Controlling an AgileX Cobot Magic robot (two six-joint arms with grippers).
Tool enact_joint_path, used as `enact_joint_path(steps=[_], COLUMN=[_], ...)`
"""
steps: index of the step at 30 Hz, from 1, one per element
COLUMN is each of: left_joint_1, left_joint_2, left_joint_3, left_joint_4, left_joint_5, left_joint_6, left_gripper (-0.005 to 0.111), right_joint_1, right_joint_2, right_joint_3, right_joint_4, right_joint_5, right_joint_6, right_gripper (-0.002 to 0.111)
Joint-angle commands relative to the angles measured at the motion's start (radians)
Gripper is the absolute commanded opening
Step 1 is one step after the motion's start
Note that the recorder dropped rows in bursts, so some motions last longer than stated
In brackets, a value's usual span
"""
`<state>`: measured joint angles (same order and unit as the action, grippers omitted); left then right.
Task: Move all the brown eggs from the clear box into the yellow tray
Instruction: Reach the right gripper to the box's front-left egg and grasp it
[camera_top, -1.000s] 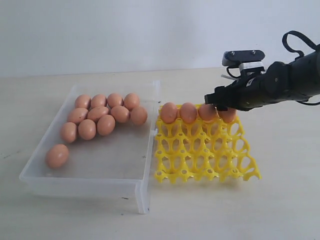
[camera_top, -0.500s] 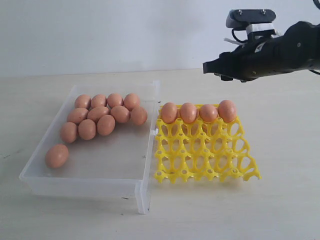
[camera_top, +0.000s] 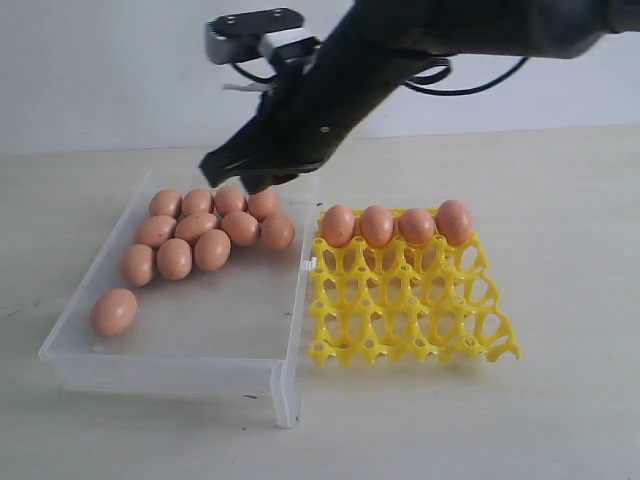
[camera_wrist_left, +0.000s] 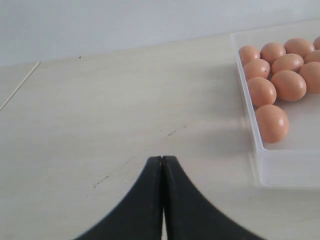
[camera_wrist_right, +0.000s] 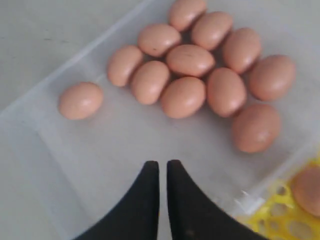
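- The brown eggs (camera_top: 211, 250) are smooth, matte, reddish-tan ovals, a few faintly speckled. Twelve lie in the clear box (camera_top: 288, 385): eleven bunched touching one another at its far side, one alone near the left wall.
- Four more eggs stand in the far row of the yellow tray (camera_top: 410, 310), one per cell.
- The clear box is shallow, see-through plastic with low walls and a small white clasp on its right wall, which touches the tray.
- The yellow tray is a glossy openwork lattice of round cells and pointed posts; its three nearer rows hold nothing.
- Both stand on a pale, matte table (camera_top: 560, 400).
- The right gripper (camera_wrist_right: 160, 166) has smooth black tapered fingers drawn almost together, with a thin slit between them and nothing in it. It hangs above the far edge of the box, over the egg cluster, touching no egg.
- The right arm (camera_top: 330, 90) stretches from the upper right, slanting down to the left across the tray.
- The left gripper (camera_wrist_left: 162, 159) has its black fingers pressed together, empty, over bare table left of the box.
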<state>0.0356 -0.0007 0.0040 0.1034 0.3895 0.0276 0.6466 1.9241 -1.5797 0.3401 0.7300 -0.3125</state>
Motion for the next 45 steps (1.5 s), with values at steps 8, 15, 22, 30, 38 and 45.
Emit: enact_joint_path(steps=[8, 15, 22, 30, 38, 45], left_joint_1=[-0.006, -0.006, -0.006, -0.006, -0.006, -0.006], left_joint_2=[0.001, 0.001, 0.001, 0.001, 0.001, 0.001], left_joint_3=[-0.004, -0.004, -0.004, -0.004, -0.004, -0.004], left_joint_4=[-0.002, -0.002, -0.002, -0.002, -0.002, -0.002], left_joint_5=[-0.009, -0.009, -0.009, -0.009, -0.009, -0.009], left_joint_6=[-0.005, -0.005, -0.005, -0.005, -0.005, -0.005], left_gripper=[0.000, 0.000, 0.000, 0.000, 0.000, 0.000], right_joint_1=[0.127, 0.127, 0.127, 0.127, 0.133, 0.142], right_joint_2=[0.394, 0.503, 0.553, 0.602, 0.609, 0.627], right_joint_3=[-0.438, -0.475, -0.475, -0.475, -0.475, -0.475], right_joint_4=[0.011, 0.221, 0.333, 0.369, 0.371, 0.387], right_joint_5=[0.119, -0.025, -0.091, -0.044, -0.041, -0.052], right_joint_6=[0.319, 0.411, 0.445, 0.478, 0.470, 0.470], right_gripper=[0.058, 0.056, 0.056, 0.056, 0.056, 0.056])
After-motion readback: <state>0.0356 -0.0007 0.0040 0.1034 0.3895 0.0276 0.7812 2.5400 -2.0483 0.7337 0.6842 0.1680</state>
